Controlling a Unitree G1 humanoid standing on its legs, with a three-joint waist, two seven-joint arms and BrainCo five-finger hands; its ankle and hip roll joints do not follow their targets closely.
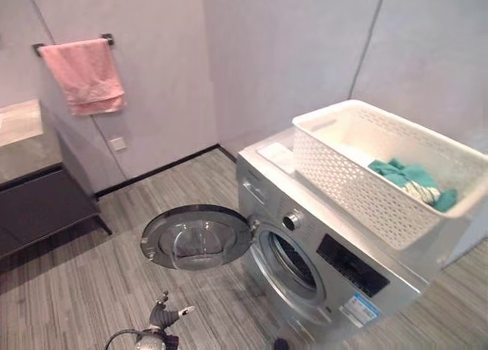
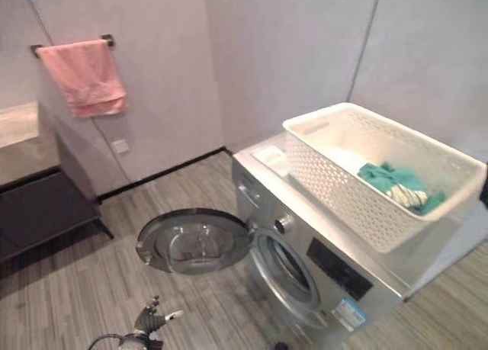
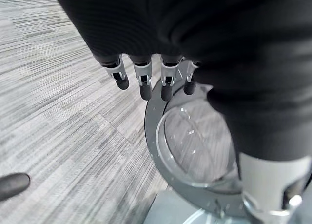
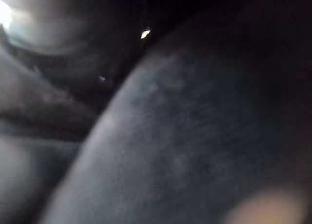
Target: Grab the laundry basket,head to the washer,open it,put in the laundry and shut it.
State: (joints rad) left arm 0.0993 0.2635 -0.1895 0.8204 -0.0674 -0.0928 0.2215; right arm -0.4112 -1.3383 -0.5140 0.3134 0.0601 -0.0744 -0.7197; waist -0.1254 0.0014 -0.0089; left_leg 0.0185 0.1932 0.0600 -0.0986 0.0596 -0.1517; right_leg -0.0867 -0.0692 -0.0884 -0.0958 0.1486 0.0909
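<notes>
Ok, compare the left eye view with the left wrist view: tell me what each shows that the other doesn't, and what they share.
The left eye view alone shows the white perforated plastic laundry basket on top of the silver front-loading washer, teal clothes inside it, and a pink towel on a wall rail. The left wrist view alone shows the left hand's fingers close up, hanging straight and holding nothing. Both show the left hand, the washer's round glass door swung open, and the grey striped floor.

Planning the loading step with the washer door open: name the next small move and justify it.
Probably reach a hand up into the laundry basket for the teal laundry. The washer door already hangs open, the clothes still lie in the basket atop the washer, and the left hand hangs low, open, holding nothing.
</notes>
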